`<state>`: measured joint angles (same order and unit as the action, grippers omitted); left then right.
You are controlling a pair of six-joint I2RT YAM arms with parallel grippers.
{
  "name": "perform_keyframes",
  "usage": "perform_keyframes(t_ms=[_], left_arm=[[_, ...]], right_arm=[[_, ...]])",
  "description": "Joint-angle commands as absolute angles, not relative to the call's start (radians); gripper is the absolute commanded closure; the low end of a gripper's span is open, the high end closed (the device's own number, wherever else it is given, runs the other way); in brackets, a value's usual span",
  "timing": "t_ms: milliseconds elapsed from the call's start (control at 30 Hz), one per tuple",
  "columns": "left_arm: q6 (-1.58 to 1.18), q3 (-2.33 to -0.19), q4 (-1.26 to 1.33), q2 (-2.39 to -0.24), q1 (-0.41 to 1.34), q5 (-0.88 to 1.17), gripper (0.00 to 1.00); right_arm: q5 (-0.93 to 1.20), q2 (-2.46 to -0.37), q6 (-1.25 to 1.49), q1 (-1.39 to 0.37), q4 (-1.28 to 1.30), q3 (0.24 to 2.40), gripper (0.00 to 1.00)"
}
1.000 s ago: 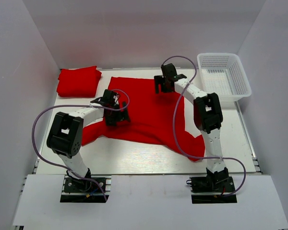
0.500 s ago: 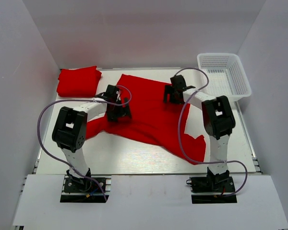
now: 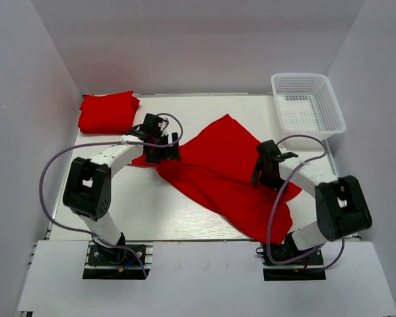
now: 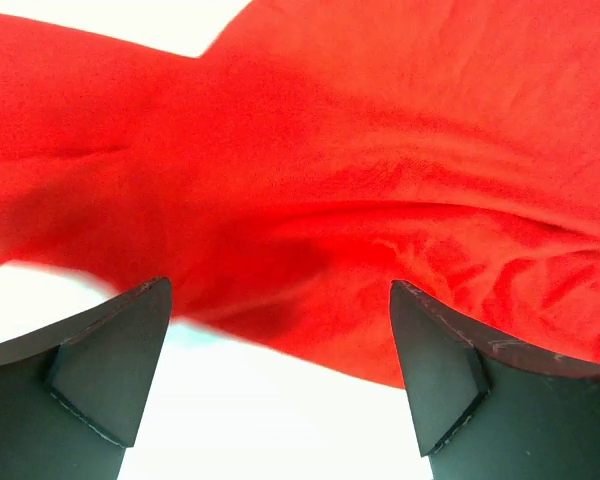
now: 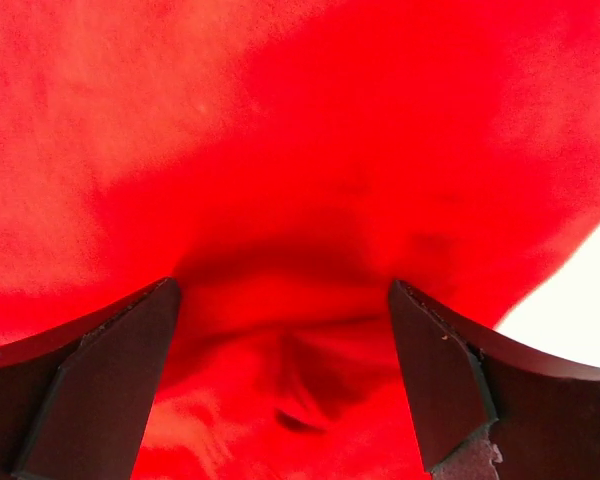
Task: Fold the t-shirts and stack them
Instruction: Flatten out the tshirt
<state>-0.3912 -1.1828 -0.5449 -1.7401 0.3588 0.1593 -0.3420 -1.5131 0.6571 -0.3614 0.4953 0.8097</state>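
Fingers of the left gripper stand wide apart in the left wrist view, and nothing is pinched between them. The spread t-shirt lies under and beyond them, its creased near edge crossing the gap. Bare white table shows closest to the camera.

In the right wrist view the right gripper is opened just as wide. Its fingers stand on either side of a bunched fold of the same shirt without closing on it. Red cloth fills nearly the whole view, with a patch of table at the lower right.

From the top external view, the spread t-shirt lies rumpled and slantwise across the middle of the table, running from a far point down to the near right. The left gripper sits at its far left edge and the right gripper sits over its right side. A folded t-shirt lies in the far left corner, apart from the spread one. A white mesh basket stands in the far right corner, clear of the cloth.
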Motion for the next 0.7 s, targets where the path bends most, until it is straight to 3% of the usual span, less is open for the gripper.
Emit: perform_keyframes(t_ms=[0, 100, 233, 667], left_arm=[[-0.383, -1.221, -0.635, -1.586, 0.345, 0.069, 0.0], [-0.443, -1.264, -0.728, -1.565, 0.333, -0.081, 0.0], [-0.523, -1.324, -0.815, -1.597, 0.282, -0.253, 0.0], [-0.6, -1.292, -0.687, -1.755, 0.032, -0.232, 0.02]], right_arm=[[-0.391, -1.364, 0.684, -0.368, 0.704, 0.807, 0.1], [-0.433, -1.295, 0.595, -0.37, 0.706, 0.912, 0.1], [-0.33, -1.319, 0.433, -0.383, 0.591, 1.064, 0.1], [-0.39, -1.797, 0.233, -0.388, 0.428, 1.649, 0.1]])
